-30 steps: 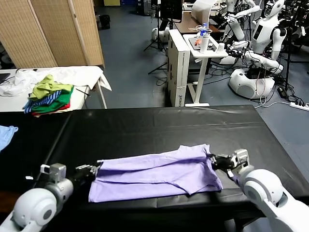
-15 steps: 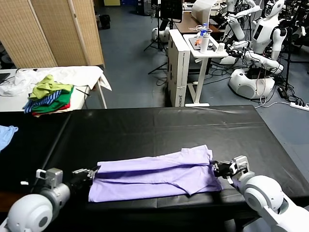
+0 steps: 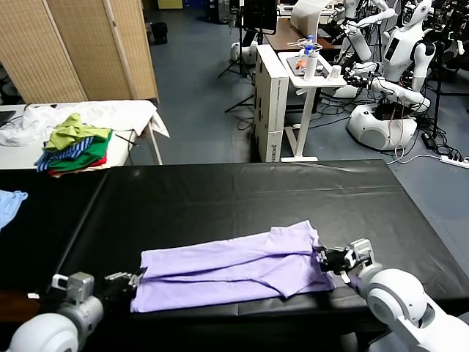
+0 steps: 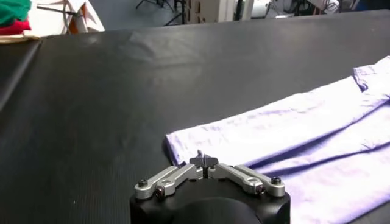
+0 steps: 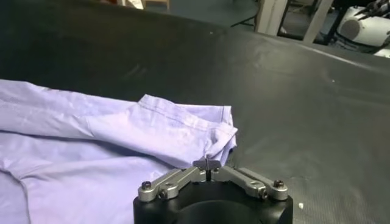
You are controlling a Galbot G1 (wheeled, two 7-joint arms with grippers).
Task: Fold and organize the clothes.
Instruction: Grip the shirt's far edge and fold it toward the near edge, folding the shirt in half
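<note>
The pale lavender T-shirt lies folded into a long band across the black table, close to its front edge. My left gripper is shut on the shirt's left end; in the left wrist view its fingertips pinch the edge of the shirt. My right gripper is shut on the shirt's right end; in the right wrist view its fingertips pinch the bunched corner of the shirt. No purple print shows.
A green, striped and red clothes pile sits on a white table at the back left. A light blue cloth lies at the far left. A white cart and other robots stand beyond the table.
Both grippers have drawn back toward the table's front edge, pulling the shirt with them. The shirt has slid nearer and slightly left and lies flatter.
</note>
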